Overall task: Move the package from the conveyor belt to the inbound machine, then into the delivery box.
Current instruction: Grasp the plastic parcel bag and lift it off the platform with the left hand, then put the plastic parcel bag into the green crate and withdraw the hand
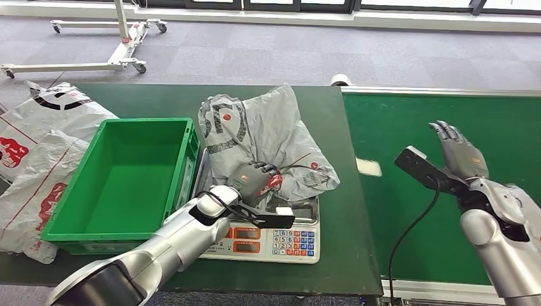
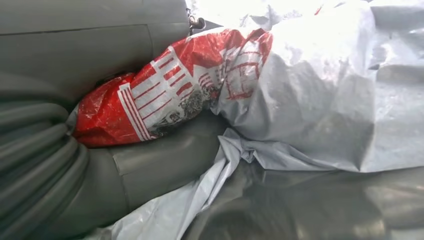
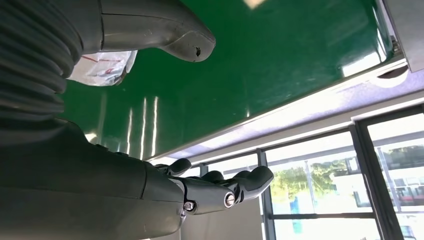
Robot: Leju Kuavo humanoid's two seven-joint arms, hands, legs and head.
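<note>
Daylight from the windows behind my right hand floods the scene evenly; shadows on the worktop are soft. The conveyor belt carries bright streaks of glare near my wrist camera. At my left wrist, the package blows out white at one edge, and my fingers blur, too close for focus.

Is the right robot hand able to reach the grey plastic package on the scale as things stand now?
Probably not easily. The right robot hand hangs open over the green conveyor belt, well aside from the grey plastic package on the scale, and the left robot hand already grips that package.
</note>
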